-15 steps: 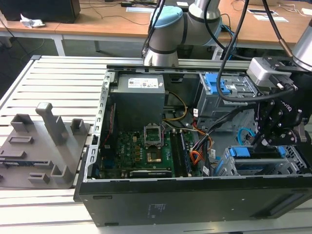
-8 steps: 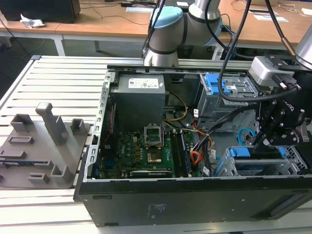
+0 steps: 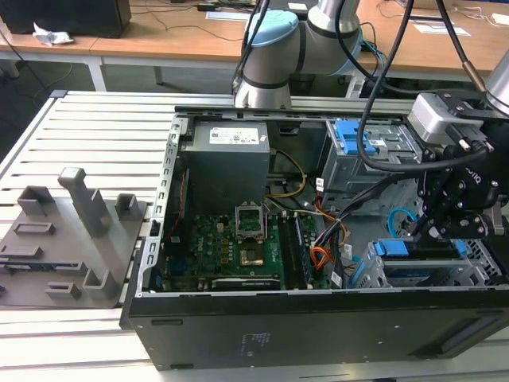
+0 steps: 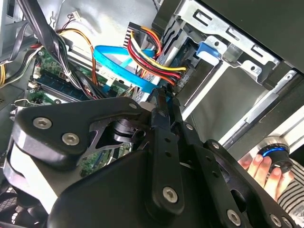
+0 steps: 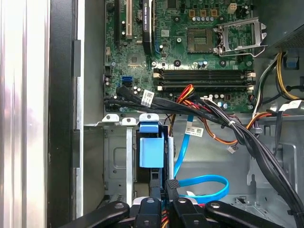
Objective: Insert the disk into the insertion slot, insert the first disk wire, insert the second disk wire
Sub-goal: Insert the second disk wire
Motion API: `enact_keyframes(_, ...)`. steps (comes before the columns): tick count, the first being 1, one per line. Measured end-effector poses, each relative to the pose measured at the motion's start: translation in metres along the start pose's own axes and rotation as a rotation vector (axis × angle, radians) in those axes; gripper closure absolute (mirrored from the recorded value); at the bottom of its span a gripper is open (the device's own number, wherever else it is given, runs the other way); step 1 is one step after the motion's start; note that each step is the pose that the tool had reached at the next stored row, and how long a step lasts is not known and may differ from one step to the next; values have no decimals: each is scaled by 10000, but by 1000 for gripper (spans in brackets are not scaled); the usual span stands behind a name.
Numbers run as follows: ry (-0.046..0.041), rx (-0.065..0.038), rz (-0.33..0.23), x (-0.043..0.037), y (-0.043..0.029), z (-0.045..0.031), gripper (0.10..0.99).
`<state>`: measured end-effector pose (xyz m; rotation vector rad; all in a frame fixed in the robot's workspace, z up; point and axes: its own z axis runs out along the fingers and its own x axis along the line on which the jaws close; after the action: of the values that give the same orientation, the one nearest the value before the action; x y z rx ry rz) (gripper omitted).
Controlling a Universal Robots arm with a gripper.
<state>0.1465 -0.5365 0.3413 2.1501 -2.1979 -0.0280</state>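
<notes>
Black linkage of the end effector point(image 4: 164, 102) crowds the second wrist view, its fingers drawn close together, pinching a small dark connector right at the back end of the disk point(image 5: 151, 151). Just past the tips there, red, yellow and black power wires point(image 4: 152, 54) run beside a flat blue data cable point(image 4: 116, 64). A person's hand point(image 4: 263, 168) rests on a round blue-lit knob at that view's edge.

Over in the exterior view, the end effector point(image 3: 425, 229) hangs low at the open computer case point(image 3: 318, 326) on the exterior view's right, and the disk point(image 3: 421, 267) sits in the insertion slot point(image 3: 477, 267), blue carrier showing. Behind stands a taller grey cage point(image 3: 374, 155) with a blue latch.

First wrist view now: the green motherboard point(image 5: 190, 52) spreads beyond the disk, a blue cable point(image 5: 199, 183) looping beside it. Outside the case, a grey fixture tray point(image 3: 64, 247) lies on the slatted table point(image 3: 95, 127).
</notes>
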Motion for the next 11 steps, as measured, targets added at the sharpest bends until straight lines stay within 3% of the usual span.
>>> enact_keyframes(5, -192, -4, -11, 43, -1, 2, 922)
enact_keyframes(11, -209, -5, -13, 77, -1, 2, 922)
